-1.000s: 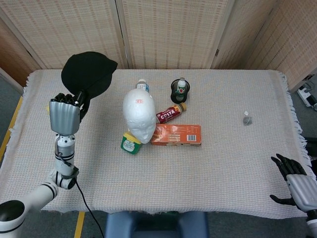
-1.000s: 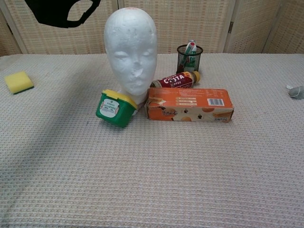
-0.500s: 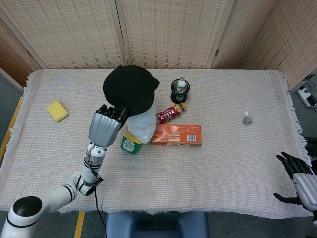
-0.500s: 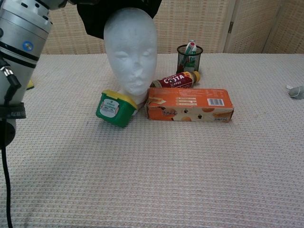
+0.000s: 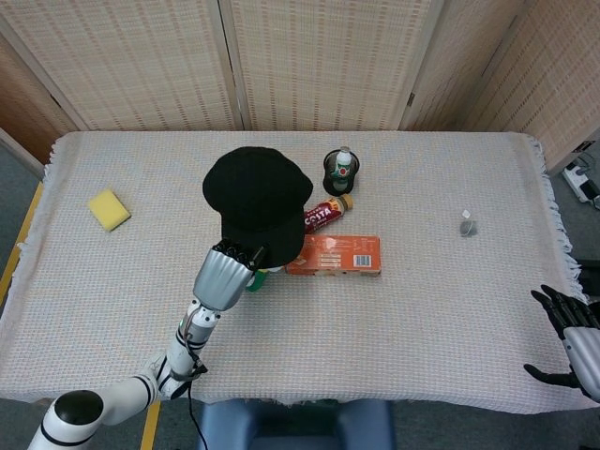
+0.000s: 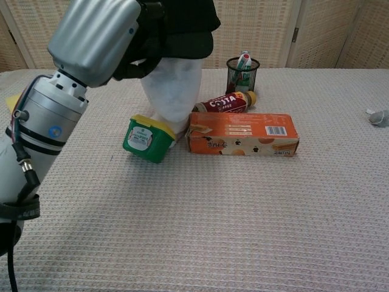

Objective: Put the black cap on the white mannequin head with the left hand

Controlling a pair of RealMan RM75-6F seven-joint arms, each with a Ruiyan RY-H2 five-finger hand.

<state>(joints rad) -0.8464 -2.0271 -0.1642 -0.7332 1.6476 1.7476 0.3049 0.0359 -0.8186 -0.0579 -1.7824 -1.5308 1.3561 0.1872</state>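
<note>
A: Where is the black cap (image 5: pixel 258 200) seen?

B: It is seen held over the top of the white mannequin head (image 6: pixel 173 91), with its brim across the upper face in the chest view. From the head view the mannequin is almost wholly covered by the cap.

A: And how is the left hand (image 5: pixel 225 274) placed?

B: The cap's near edge is gripped by it, the dark fingers (image 6: pixel 144 47) being curled around the brim. In the chest view the silver back of the hand is shown large, just to the left of the mannequin's face.

A: Is the right hand (image 5: pixel 574 339) shown?

B: Only in the head view, at the lower right edge of the counter (image 5: pixel 422 309). Nothing is held by it, and its fingers are spread apart.

A: What else is laid out on the counter?

B: A green tub with a yellow lid (image 6: pixel 146 138) is tipped against the mannequin's base. An orange box (image 6: pixel 242 134) lies just beside it, and a brown Costa bottle (image 6: pixel 223 103) lies behind the box. A black mesh cup (image 6: pixel 242 73) with a bottle inside is stood further back. A yellow sponge (image 5: pixel 110 209) is seen well apart to the left, and a small grey object (image 5: pixel 467 224) well apart to the right.
</note>
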